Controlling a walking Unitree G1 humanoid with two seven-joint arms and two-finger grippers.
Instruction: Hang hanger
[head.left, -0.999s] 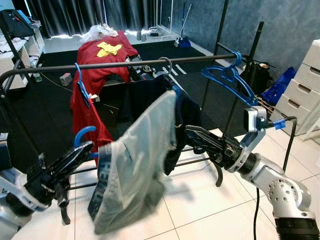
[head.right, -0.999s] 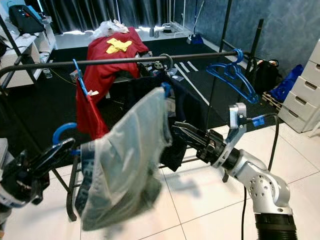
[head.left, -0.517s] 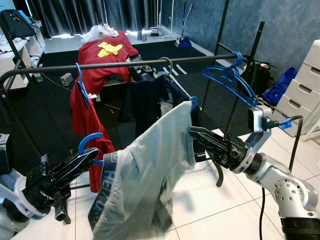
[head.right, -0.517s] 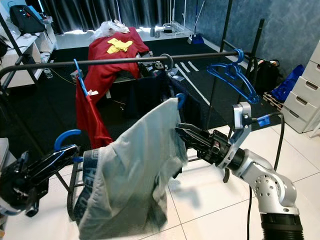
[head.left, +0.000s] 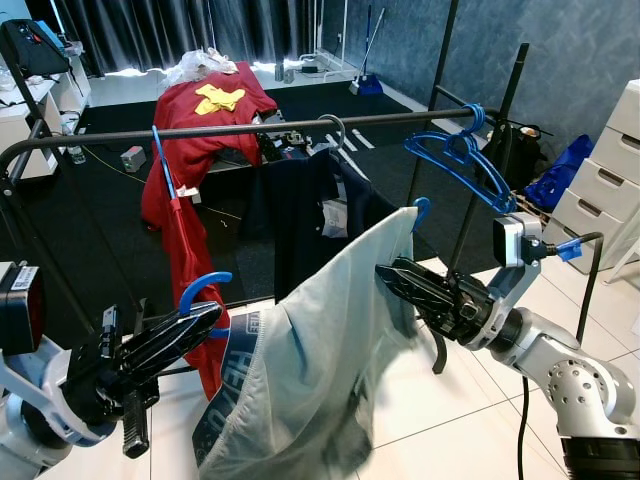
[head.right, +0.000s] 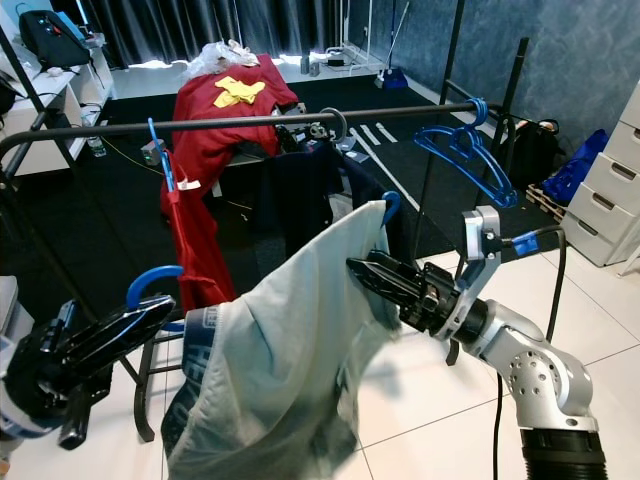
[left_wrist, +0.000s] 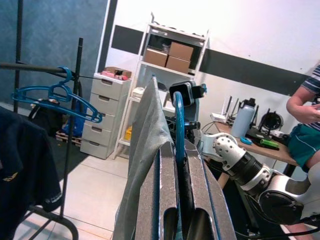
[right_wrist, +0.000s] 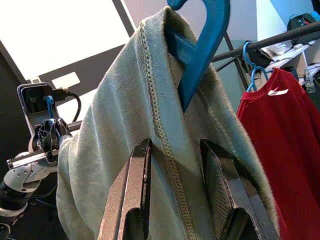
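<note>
Left hand (head.left: 195, 325) clenched on blue hanger (head.left: 203, 287) hook; right hand (head.left: 393, 281) open at pale green garment on its far end, held low, near side of rail (head.left: 250, 126). Rail: red shirt (head.left: 185, 230), dark garment (head.left: 305, 215), empty blue hanger (head.left: 458, 160); bare gaps between.

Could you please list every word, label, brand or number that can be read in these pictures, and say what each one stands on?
Nothing can be read with certainty.
Dark waistband of the grey garment: white lettering, folded and blurred, unreadable.
Red shirt on the table: a yellow print, a shape rather than words.
White tag on the hanging red garment: too small to read.
Cardboard boxes on the shelf: no legible markings.
</note>
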